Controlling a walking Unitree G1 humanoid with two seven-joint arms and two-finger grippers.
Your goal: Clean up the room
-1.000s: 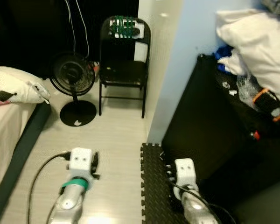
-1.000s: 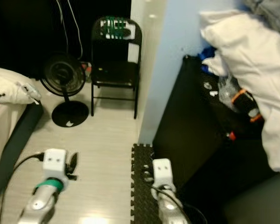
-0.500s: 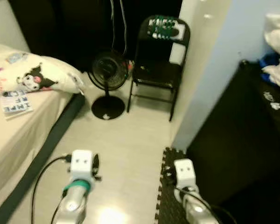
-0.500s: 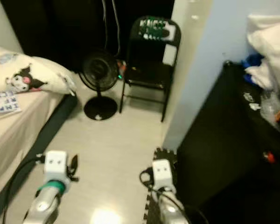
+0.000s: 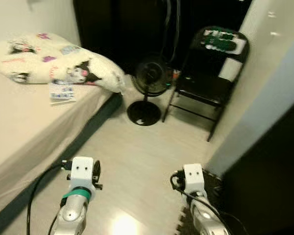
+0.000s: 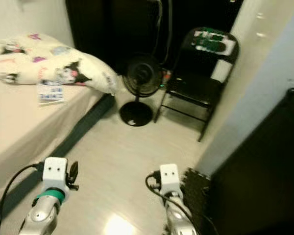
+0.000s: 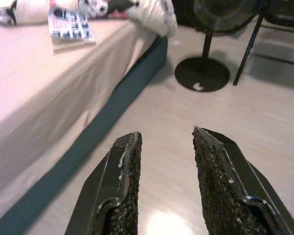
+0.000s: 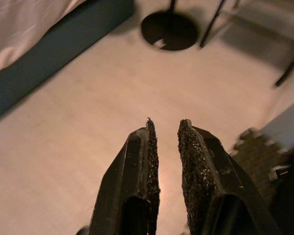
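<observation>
On my left the bed (image 5: 19, 127) carries a pillow (image 5: 63, 68) with a booklet (image 5: 62, 92) just beside it (probably the thing to tidy); fan (image 5: 148, 83) and folding chair (image 5: 206, 83) stand beyond. My left gripper (image 7: 164, 147), low over bare floor, is parted and empty; my right gripper (image 8: 165, 132), also forward and low, is nearly closed and empty.

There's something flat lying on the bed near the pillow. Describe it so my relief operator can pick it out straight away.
Start at the bed on the robot's left, with its plain cream sheet. At the head end lies a white pillow printed with cartoon characters. Just in front of it lies a small booklet, flat on the sheet: the only flat, rectangular thing there, its cover white with blue print.
</observation>
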